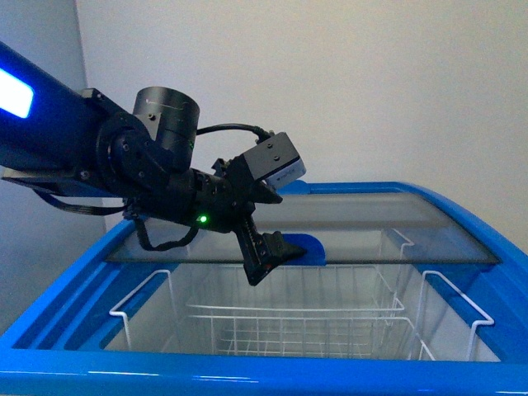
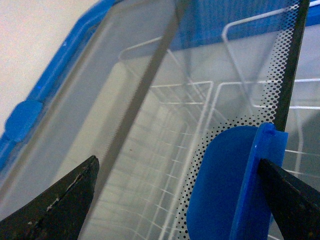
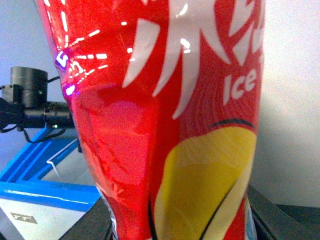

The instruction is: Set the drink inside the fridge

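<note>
The fridge (image 1: 247,367) is a white chest cooler with a blue rim. Its glass lid (image 1: 396,223) is slid back, and white wire baskets (image 1: 289,318) show in the opening. My left gripper (image 1: 271,256) is open at the lid's blue handle (image 1: 307,246). In the left wrist view the handle (image 2: 225,185) stands between the fingers (image 2: 65,200), close to the right one. My right gripper (image 3: 175,220) is shut on the drink (image 3: 165,100). Its red and yellow label fills that view. The cap and liquid are out of view. The right gripper is out of the front view.
A plain white wall stands behind the fridge. In the right wrist view the fridge's blue rim (image 3: 45,192) and my left arm (image 3: 30,105) show to one side of the bottle. A wire basket divider (image 1: 458,309) stands at the right of the opening.
</note>
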